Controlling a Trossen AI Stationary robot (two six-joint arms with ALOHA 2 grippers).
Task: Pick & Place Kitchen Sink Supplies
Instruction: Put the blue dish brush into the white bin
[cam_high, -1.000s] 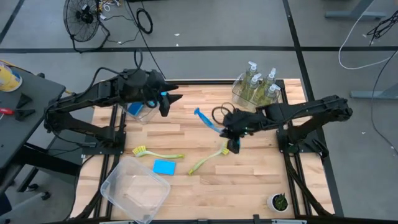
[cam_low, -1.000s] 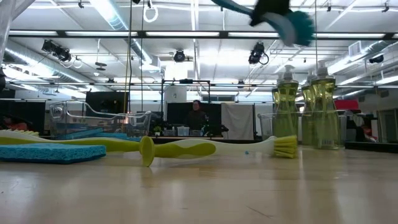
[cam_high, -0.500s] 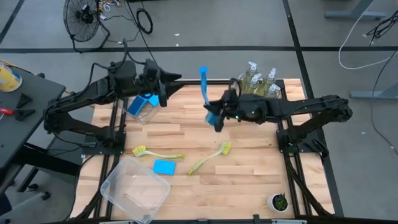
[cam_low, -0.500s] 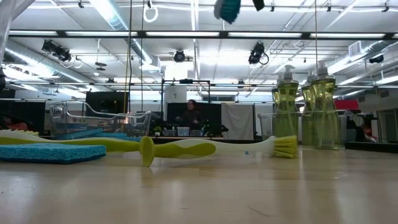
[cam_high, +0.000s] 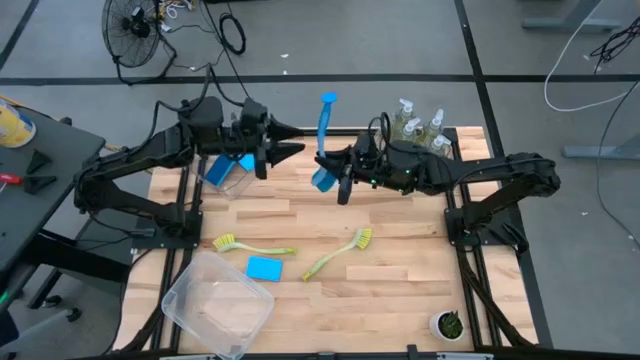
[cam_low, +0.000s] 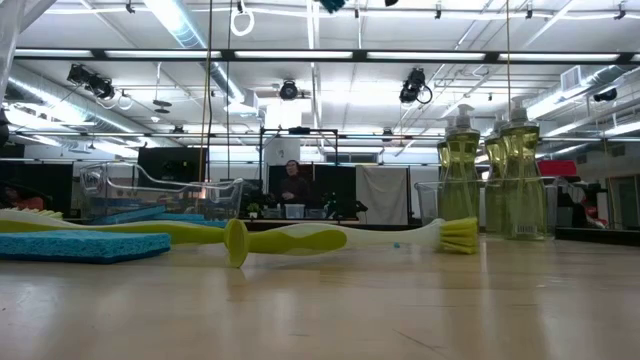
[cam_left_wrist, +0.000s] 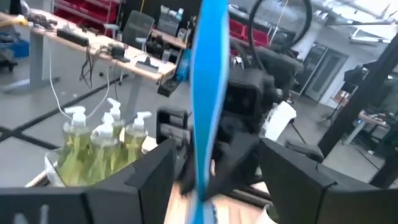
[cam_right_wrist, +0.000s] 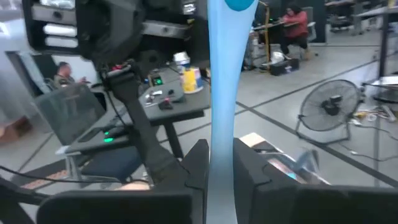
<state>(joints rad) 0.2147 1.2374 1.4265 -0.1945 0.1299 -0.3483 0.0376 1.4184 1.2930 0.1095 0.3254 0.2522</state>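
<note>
A blue dish brush (cam_high: 325, 135) stands about upright in the air over the table's far middle, head (cam_high: 321, 181) down and handle end up. My right gripper (cam_high: 343, 178) is shut on it low down. My left gripper (cam_high: 297, 140) hovers open just left of the brush and points level at it. In the left wrist view its fingers stand on either side of the handle (cam_left_wrist: 205, 93) without touching. Two yellow-green brushes (cam_high: 252, 246) (cam_high: 340, 253) and a blue sponge (cam_high: 264, 268) lie on the table. My right gripper pinches the blue brush's handle (cam_right_wrist: 221, 155) between its two fingers, on the lower part near the head. The fingers come level from the table's right and lie across the handle. The brush is lifted clear and stands about upright, its rounded handle end (cam_right_wrist: 239, 3) above the fingers.
A clear bin (cam_high: 415, 135) with several soap bottles stands at the far right. A small clear bin (cam_high: 228, 168) with something blue in it sits far left under my left arm. A large clear bin (cam_high: 217, 303) stands near left, and a plant pot (cam_high: 448, 324) near right.
My right gripper has risen, gone toward the table's far left and tipped from pointing down to level. The blue brush has swung with it from slanting low over the table to upright, handle up. My left gripper has tipped up to level and edged toward the brush.
</note>
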